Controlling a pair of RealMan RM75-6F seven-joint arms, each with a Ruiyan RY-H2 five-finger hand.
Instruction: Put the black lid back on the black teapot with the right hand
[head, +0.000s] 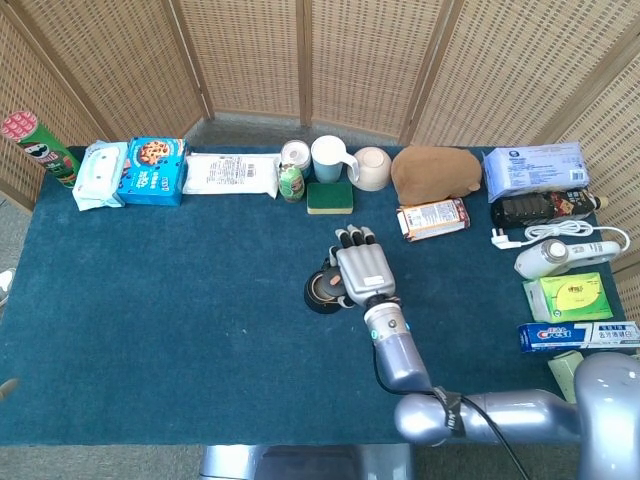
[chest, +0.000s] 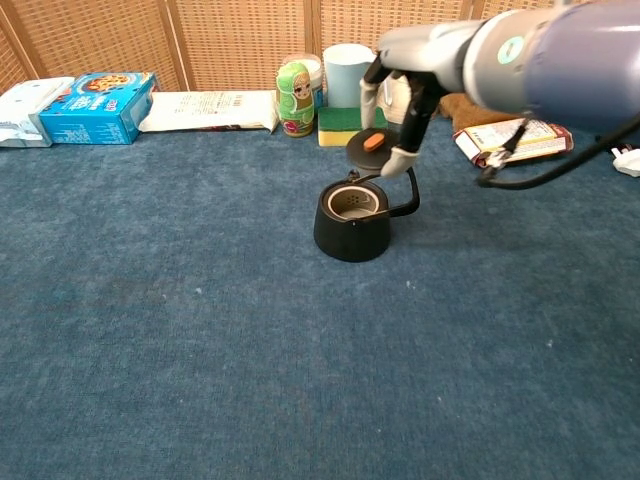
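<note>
I have the black lid (chest: 370, 152) pinched in my right hand (chest: 400, 110), hanging just above the black teapot (chest: 352, 222) at frame center, over its raised handle. The teapot mouth is uncovered. Open blue counter (chest: 200, 350) surrounds it; the green sponge (chest: 352, 125) sits behind.

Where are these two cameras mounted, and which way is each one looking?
Head view: sits high, looking steeply down on the whole blue table; the right hand and its arm reach up from the bottom edge.
Chest view: sits low, looking across the table toward the wicker screen; the right hand enters from the right.
Both show the black teapot and the hand over it.
</note>
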